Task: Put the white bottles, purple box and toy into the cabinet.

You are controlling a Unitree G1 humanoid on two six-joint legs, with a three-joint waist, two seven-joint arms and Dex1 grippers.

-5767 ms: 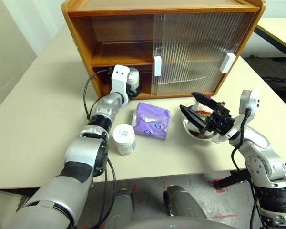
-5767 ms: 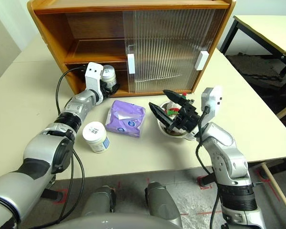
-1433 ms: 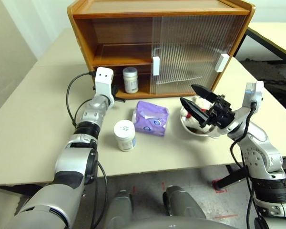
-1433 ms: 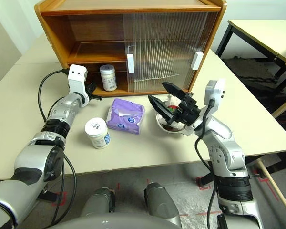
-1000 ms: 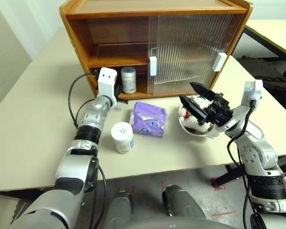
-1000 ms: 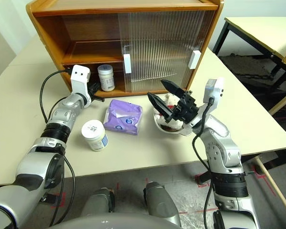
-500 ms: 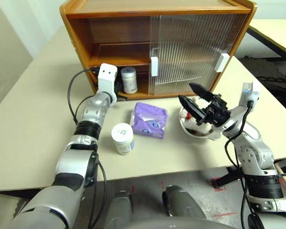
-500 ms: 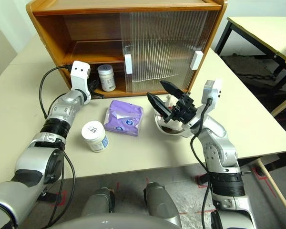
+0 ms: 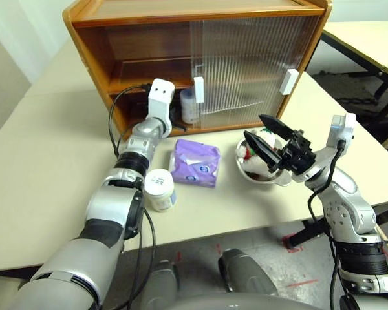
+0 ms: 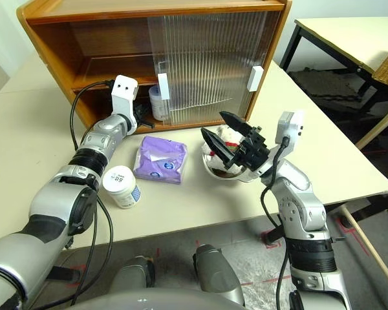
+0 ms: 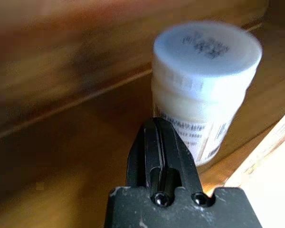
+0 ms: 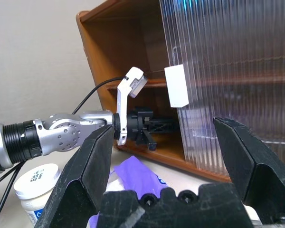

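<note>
The cabinet (image 9: 200, 64) fills the upper middle of the head view, its left half open. Below it, at centre, lies the purple box (image 9: 195, 163), with the toy (image 9: 253, 150) in a dish (image 9: 262, 178) to its right. One bottle (image 9: 160, 190) stands lower left of the box; another (image 11: 204, 85) sits on the lower shelf. The left gripper (image 11: 160, 152), fingers pressed together and empty, points at that bottle. The right gripper (image 9: 267, 137) hangs spread wide above the dish.
</note>
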